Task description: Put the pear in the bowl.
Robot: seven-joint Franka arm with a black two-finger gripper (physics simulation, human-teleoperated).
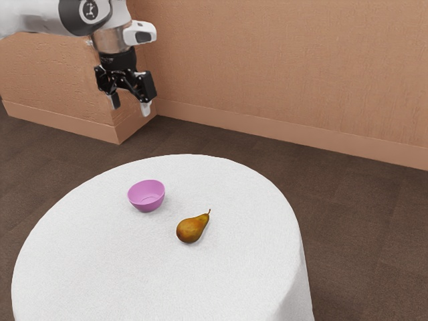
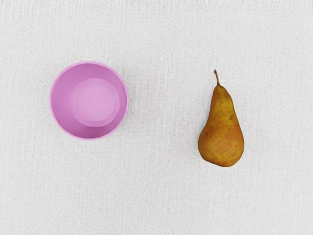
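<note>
Pear [image 1: 190, 230] first, I judged: it lay on its side on the white tabletop [image 1: 100, 267], apart from the bowl [image 1: 146, 204], nearer and further to the exterior view's right. Its stem [image 2: 216, 77] pointed toward that view's far right. My fingers [image 1: 146, 107] stood apart with nothing between them, raised at the exterior view's far left. The bowl sat upright and empty, its mouth facing up.

The step in hand was the approach and grasp, with the whole task ahead of me. Doing it well called for centring over the thick part of the fruit, then turning my wrist so the fingers would close across its width, one on each long side. The tapering neck looked a poor hold, likely to let the heavy end swing, and the stem too thin to trust. A straight, slow descent seemed right, since a rounded side could roll if one finger touched early. I meant to squeeze evenly, then lift clear of the bowl's rim before crossing.
</note>
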